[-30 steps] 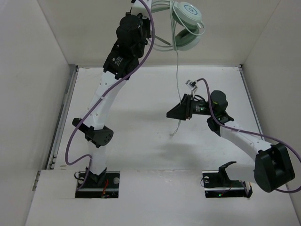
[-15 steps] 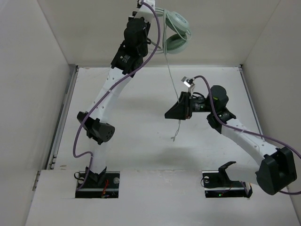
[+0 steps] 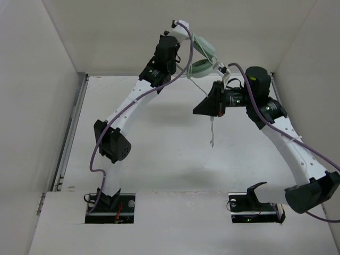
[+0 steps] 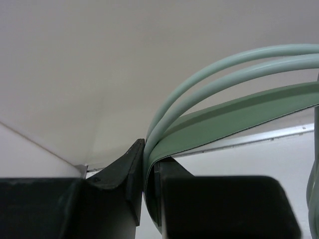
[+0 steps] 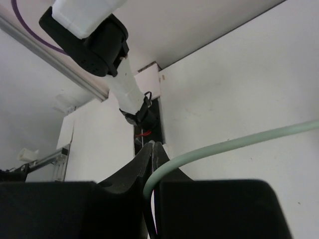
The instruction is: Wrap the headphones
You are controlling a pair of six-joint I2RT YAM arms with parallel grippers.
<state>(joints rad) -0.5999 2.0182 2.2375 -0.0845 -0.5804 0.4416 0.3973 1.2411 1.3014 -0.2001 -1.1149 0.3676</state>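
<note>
The pale mint-green headphones (image 3: 205,52) hang in the air near the back wall, with one cup above the other. My left gripper (image 3: 187,38) is shut on their headband (image 4: 224,115), which runs up and to the right from between the jaws. My right gripper (image 3: 195,111) sits just below and right of the cups, shut on the thin cable (image 5: 239,142). The cable (image 3: 211,130) hangs straight down from the right gripper. Its forked end (image 3: 211,143) dangles above the table.
White walls close in the back and both sides. The white table (image 3: 159,159) lies below. A metal rail (image 3: 71,133) runs along the left edge. Purple arm cables (image 3: 90,159) loop beside both arms. The left arm's elbow (image 5: 94,37) shows in the right wrist view.
The left arm has swung the headphones lower. The right gripper has risen toward the cups with the cable, lifting the forked end further off the table.
</note>
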